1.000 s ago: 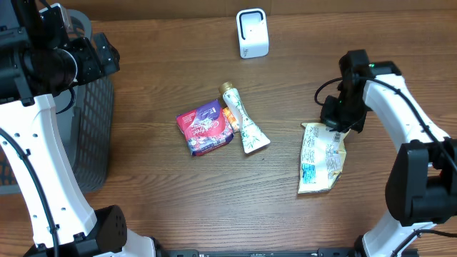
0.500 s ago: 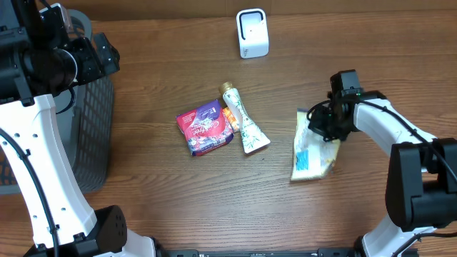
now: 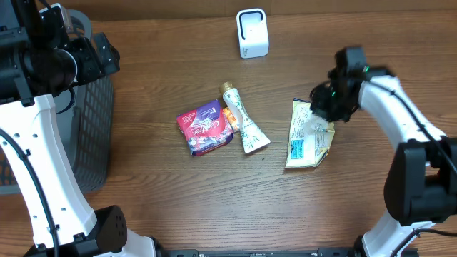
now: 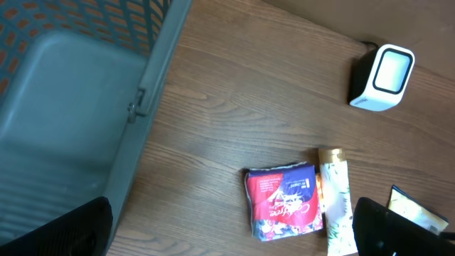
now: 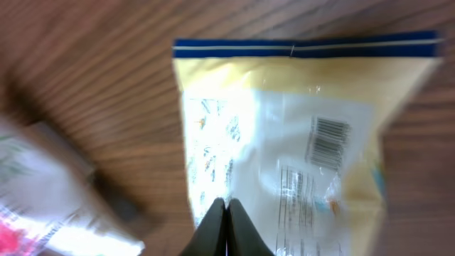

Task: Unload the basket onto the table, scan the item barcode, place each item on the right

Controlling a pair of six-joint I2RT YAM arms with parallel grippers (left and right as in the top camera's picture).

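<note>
The yellow packet (image 3: 307, 139) lies on the right half of the table (image 3: 178, 193), with its printed back side up. One end points toward the far edge of the table and the other toward the near edge. On this back side there is a barcode (image 5: 328, 141), and a dark blue stripe (image 5: 306, 47) runs along one short edge.

The right gripper (image 3: 323, 111) is at the far end of the packet, at the corner on its right side. In the right wrist view its two fingers (image 5: 217, 229) are pressed together with no gap, and their tips lie on the white printed part of the packet, so they seem to pinch the foil there. This view is blurred, so I cannot tell how much of the foil is between the tips.

To the left of the packet, near the middle of the table, lies a pale tube (image 3: 243, 123) with a gold cap. A red and purple pouch (image 3: 206, 128) lies just beside it on its left. The white scanner (image 3: 252, 33) stands at the far edge, well apart from the packet.

The left gripper (image 4: 231, 233) hangs high over the left side, its fingers spread wide, and it holds nothing. A grey basket (image 3: 100, 143) stands under it at the left edge.
</note>
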